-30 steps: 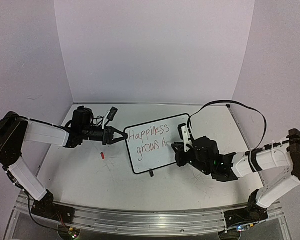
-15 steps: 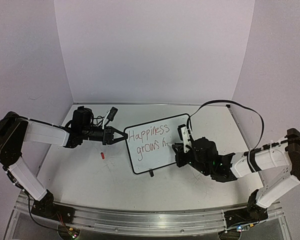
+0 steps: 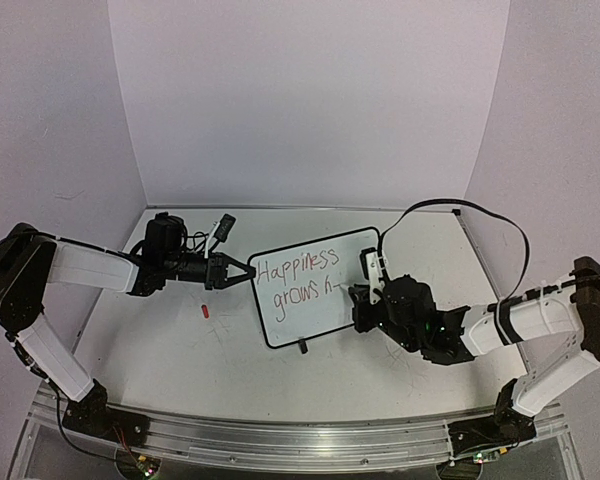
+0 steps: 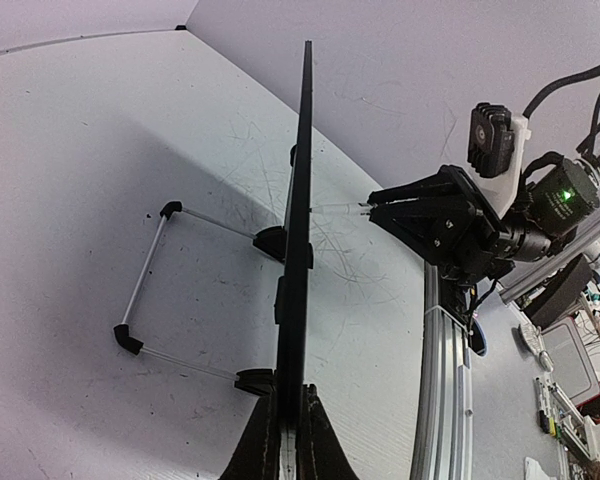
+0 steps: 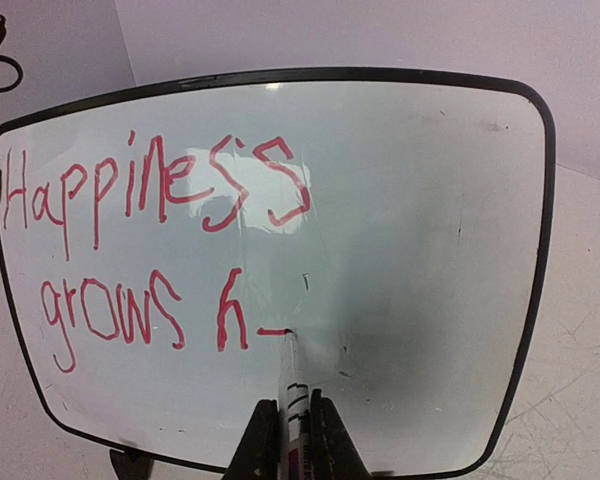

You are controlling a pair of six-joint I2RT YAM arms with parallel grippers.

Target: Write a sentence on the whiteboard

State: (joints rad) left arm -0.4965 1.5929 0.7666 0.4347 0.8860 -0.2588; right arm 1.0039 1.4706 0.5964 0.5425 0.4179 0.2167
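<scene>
The whiteboard [image 3: 315, 285] stands tilted at the table's middle; it also fills the right wrist view [image 5: 410, 220] and shows edge-on in the left wrist view [image 4: 298, 240]. The sentence [image 5: 160, 250] in red reads "Happiness grows h" plus a short dash. My left gripper [image 3: 248, 274] is shut on the board's left edge, as the left wrist view [image 4: 290, 440] shows. My right gripper [image 3: 358, 297] is shut on a marker [image 5: 293, 400], whose tip touches the board at the end of the dash. The right gripper also shows in its own view [image 5: 291, 430].
A small red marker cap [image 3: 205, 310] lies on the table left of the board. The board's wire stand [image 4: 150, 290] and black feet rest behind it. Purple walls enclose the table on three sides. A metal rail [image 3: 280, 440] runs along the near edge.
The right gripper has shifted slightly right with the marker, drawing a short dash after the "h". The left arm and the board have not moved.
</scene>
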